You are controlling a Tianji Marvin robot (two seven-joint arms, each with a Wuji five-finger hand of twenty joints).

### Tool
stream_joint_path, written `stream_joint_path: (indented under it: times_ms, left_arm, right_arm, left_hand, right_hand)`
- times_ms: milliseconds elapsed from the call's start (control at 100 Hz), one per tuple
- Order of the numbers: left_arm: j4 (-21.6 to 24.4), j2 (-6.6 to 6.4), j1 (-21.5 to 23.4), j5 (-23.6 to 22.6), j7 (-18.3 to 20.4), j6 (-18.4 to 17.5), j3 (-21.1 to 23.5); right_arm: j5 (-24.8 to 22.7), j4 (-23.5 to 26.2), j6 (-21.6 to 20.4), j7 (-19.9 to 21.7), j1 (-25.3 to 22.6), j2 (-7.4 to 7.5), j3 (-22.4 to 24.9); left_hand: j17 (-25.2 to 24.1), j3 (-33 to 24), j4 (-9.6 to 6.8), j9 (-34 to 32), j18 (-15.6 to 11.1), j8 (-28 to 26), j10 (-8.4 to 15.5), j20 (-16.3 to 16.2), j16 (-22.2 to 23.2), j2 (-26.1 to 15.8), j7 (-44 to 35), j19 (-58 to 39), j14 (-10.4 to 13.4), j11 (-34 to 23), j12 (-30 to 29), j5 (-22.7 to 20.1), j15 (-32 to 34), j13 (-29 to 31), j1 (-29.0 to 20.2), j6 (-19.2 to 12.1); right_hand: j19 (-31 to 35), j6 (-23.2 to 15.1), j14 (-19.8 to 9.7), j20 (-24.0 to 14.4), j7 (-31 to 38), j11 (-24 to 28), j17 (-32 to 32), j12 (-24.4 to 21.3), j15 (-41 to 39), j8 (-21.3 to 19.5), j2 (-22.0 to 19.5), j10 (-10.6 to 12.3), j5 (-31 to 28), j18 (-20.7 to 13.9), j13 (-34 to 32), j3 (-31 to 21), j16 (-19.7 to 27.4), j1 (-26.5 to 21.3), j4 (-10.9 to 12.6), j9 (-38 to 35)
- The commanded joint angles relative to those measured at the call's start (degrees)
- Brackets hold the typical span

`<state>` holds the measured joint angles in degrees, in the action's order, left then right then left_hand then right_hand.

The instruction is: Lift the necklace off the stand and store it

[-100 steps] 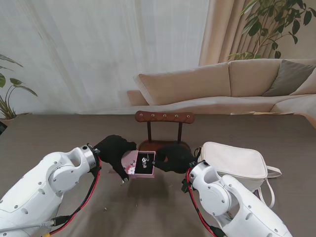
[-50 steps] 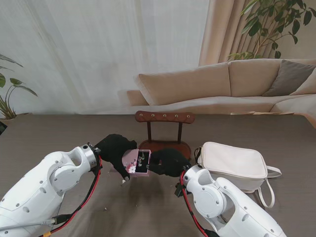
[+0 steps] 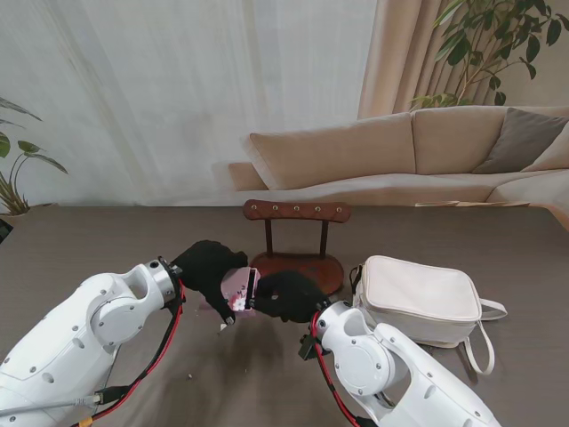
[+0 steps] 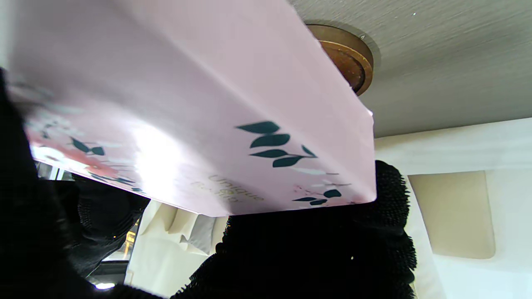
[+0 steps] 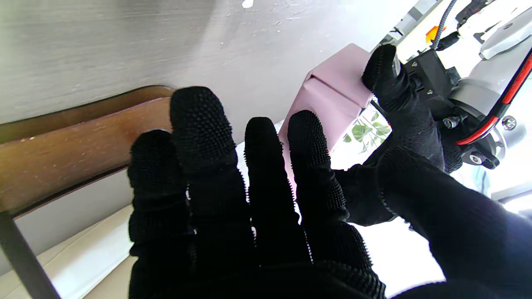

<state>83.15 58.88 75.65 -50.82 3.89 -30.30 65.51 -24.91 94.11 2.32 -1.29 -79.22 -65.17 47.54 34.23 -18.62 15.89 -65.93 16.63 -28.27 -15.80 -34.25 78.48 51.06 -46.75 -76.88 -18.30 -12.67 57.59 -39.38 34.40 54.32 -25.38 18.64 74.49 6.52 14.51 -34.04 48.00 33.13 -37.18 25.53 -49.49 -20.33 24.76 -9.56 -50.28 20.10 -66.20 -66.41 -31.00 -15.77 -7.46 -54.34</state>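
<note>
At centre frame, the black-gloved left hand [image 3: 210,270] grips a small pink floral cardboard box [image 3: 239,289] while the part-closed right hand [image 3: 289,296] pushes it; next, likely shutting it fully.

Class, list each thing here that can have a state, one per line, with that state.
Pink box: tray nearly shut, held off the table.
Left hand: shut on the pink box.
Right hand: fingertips against the end of the box's tray.
Wooden stand: upright, no necklace visible on it.
White bag: lying flat.
</note>
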Motion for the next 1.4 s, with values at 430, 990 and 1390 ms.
stream_joint_path:
  times_ms: [430, 990, 1390]
  left_arm:
    - [1.11, 0.6, 0.35, 0.2, 1.03, 0.08, 0.39]
    - [2.01, 0.37, 2.65, -0.21, 1.83, 0.6, 2.2]
    - [4.85, 0.24, 5.74, -0.2, 3.02, 1.23, 4.27]
  right_arm:
    - [3.67, -0.89, 0.29, 1.09, 0.44, -1.32, -1.5]
    - [-4.93, -1.09, -0.49, 2.56, 1.02, 0.48, 4.3]
    - [-17.56, 0.46, -7.34, 4.4, -3.23, 3.06, 15.72]
  left_hand:
    - [0.48, -32.37, -4.57, -4.16, -4.36, -3.15, 5.85, -0.57, 2.59, -9.23, -26.51, -2.08, 0.76, -4.67, 2.51, -5.93, 6.52, 2.85, -27.96, -10.7]
    - [0.46, -32.32, -4.58, -4.03, -4.33, -3.12, 5.72, -0.56, 2.59, -9.31, -26.39, -2.05, 0.77, -4.61, 2.53, -5.86, 6.49, 2.77, -28.01, -10.68]
    - [0.19, -32.21, -4.59, -3.9, -4.26, -3.17, 5.78, -0.49, 2.54, -9.4, -26.42, -1.76, 0.75, -4.52, 2.51, -5.82, 6.3, 2.54, -28.05, -10.75]
  right_hand:
    - [-0.5, -5.17, 1.46, -1.53, -2.64, 0.21, 6.89, 0.26, -1.55, 0.72, -2.44, -0.62, 3.75, 1.89, 0.06, 0.22, -0.49, -0.5, -1.12, 2.0]
    - [-1.17, -4.16, 1.37, -1.68, -6.69, 0.0, 7.31, 0.06, 2.08, -3.76, -2.75, -0.41, 4.91, 1.9, 2.46, 2.54, 0.91, 6.54, 3.77, 2.48]
    - [-9.92, -6.48, 0.38, 1.17, -8.87, -0.98, 15.36, 0.12, 17.57, -4.86, 0.22, 1.26, 8.99, -0.02, 16.93, 6.25, 4.88, 7.72, 4.0, 10.21]
